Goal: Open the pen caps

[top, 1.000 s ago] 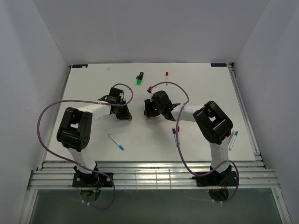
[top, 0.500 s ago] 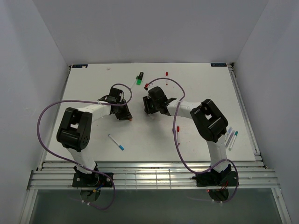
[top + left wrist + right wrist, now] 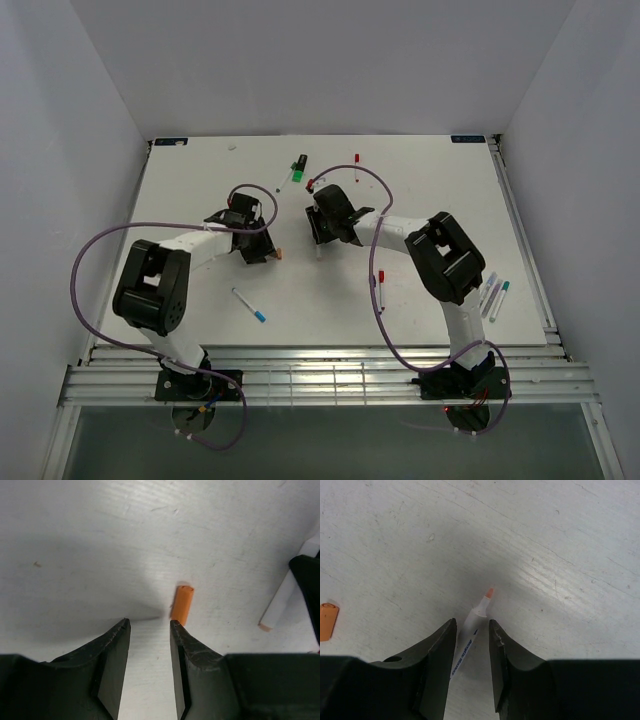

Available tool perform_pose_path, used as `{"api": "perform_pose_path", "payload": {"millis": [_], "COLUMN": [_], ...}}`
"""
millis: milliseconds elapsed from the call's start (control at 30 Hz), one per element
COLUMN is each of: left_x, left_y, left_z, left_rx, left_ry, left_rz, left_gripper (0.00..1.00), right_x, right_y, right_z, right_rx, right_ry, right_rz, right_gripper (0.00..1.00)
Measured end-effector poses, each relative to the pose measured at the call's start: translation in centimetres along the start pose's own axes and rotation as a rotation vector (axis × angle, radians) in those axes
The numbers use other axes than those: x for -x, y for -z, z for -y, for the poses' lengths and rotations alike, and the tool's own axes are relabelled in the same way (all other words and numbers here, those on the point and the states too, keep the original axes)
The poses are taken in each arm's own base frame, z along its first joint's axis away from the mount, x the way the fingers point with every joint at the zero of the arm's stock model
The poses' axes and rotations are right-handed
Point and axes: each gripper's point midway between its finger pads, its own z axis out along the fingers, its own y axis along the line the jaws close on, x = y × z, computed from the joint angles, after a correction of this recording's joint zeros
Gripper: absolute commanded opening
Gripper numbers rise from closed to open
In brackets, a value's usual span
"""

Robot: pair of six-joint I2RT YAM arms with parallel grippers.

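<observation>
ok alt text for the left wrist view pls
An orange pen cap lies on the white table just past the tips of the open left claw. The end of a white pen shows at the right edge.

A loose cap (image 3: 182, 605) lay on the table (image 3: 75, 530) just ahead of the left gripper (image 3: 148, 624) (clear of both fingertips). To its right, a pen (image 3: 470, 630) lay between the fingers of the right gripper (image 3: 471, 623), tip pointing away.
</observation>
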Motion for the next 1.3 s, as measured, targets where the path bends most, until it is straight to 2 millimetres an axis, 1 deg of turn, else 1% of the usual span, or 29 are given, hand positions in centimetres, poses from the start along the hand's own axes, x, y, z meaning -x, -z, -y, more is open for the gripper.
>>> {"api": "perform_pose_path", "payload": {"millis": [100, 167, 267, 400, 500, 633, 700, 767, 833, 867, 933, 1033, 1100, 1167, 1200, 1233, 1300], "left_x": [-0.8, -1.0, 0.1, 2.0, 2.9, 3.8, 4.0, 4.0, 3.9, 4.0, 4.0, 4.3, 4.3, 3.9, 3.7, 3.5, 3.0], "left_y": [1.0, 2.0, 4.1, 7.4, 9.4, 11.2, 11.9, 12.5, 13.4, 14.0, 14.8, 15.5, 15.5, 15.4, 15.4, 15.5, 15.8], "left_z": [-1.0, -1.2, -0.6, 0.8, 1.6, 2.0, 1.8, 1.4, 0.7, 0.4, -0.3, -1.1, -1.7, -2.5, -2.9, -3.3, -4.0], "left_rx": [0.030, 0.036, 0.016, -0.049, -0.086, -0.090, -0.078, -0.056, -0.031, -0.022, 0.000, 0.050, 0.088, 0.126, 0.145, 0.162, 0.194], "left_ry": [0.002, 0.002, -0.001, -0.006, -0.008, 0.006, 0.021, 0.043, 0.069, 0.083, 0.105, 0.136, 0.158, 0.180, 0.193, 0.204, 0.222], "left_rz": [-0.005, 0.002, 0.060, 0.167, 0.221, 0.260, 0.274, 0.289, 0.306, 0.318, 0.337, 0.340, 0.338, 0.329, 0.324, 0.322, 0.316], "left_gripper": [0.49, 0.50, 0.51, 0.54, 0.54, 0.55, 0.57, 0.58, 0.58, 0.58, 0.58, 0.59, 0.59, 0.59, 0.57, 0.52, 0.50], "right_x": [0.0, 0.0, 0.0, 0.1, 0.0, -1.4, -2.1, -2.7, -2.8, -2.8, -2.8, -3.5, -4.3, -5.2, -5.5, -5.9, -6.3], "right_y": [0.0, 0.0, 0.0, 0.1, 0.4, 2.0, 3.4, 5.2, 7.3, 8.3, 10.0, 11.6, 12.0, 12.0, 11.9, 11.8, 11.1], "right_z": [-0.1, -0.1, -0.2, -0.3, -0.2, 0.2, 0.2, 0.0, -1.1, -2.0, -4.1, -7.4, -9.3, -11.0, -11.5, -12.5, -13.9], "right_rx": [0.002, 0.004, 0.007, 0.009, 0.007, -0.005, -0.005, 0.003, 0.030, 0.050, 0.097, 0.172, 0.219, 0.258, 0.271, 0.290, 0.319], "right_ry": [-0.009, -0.013, -0.024, -0.027, -0.024, -0.017, -0.009, 0.004, 0.026, 0.042, 0.078, 0.126, 0.157, 0.183, 0.192, 0.206, 0.226], "right_rz": [0.003, 0.005, 0.005, 0.008, 0.005, -0.037, -0.052, -0.052, -0.030, -0.017, 0.017, 0.040, 0.042, 0.029, 0.026, 0.015, -0.001], "right_gripper": [0.40, 0.42, 0.45, 0.48, 0.51, 0.57, 0.59, 0.60, 0.63, 0.65, 0.67, 0.68, 0.66, 0.64, 0.63, 0.60, 0.57]}}
